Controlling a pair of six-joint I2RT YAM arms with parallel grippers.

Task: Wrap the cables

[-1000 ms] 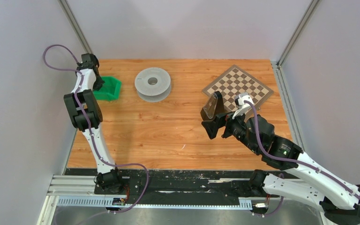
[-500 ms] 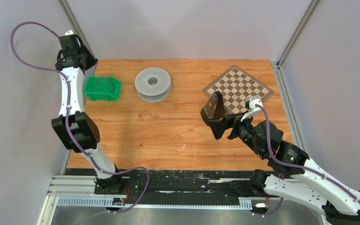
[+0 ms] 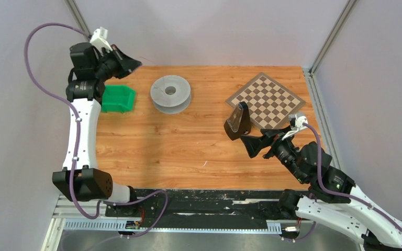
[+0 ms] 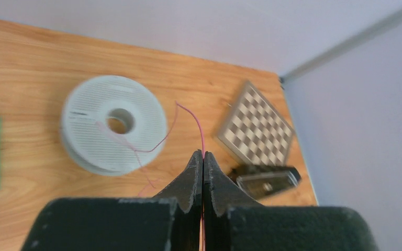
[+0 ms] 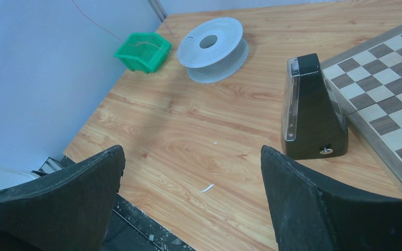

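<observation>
Left claw (image 4: 203,159) pinching reddish wire (image 4: 191,114) near grey spool (image 4: 84,130), right claw (image 5: 191,152) spread wide.

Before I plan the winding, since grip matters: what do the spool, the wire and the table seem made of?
The spool: apparently matte pale-grey moulded plastic, with a finely ribbed flange. The wire: reddish, thread-thin, curving limply from the shut left gripper; bare or coated, I cannot tell. The table: wood-grain top with faint sheen, possibly laminate.
</observation>
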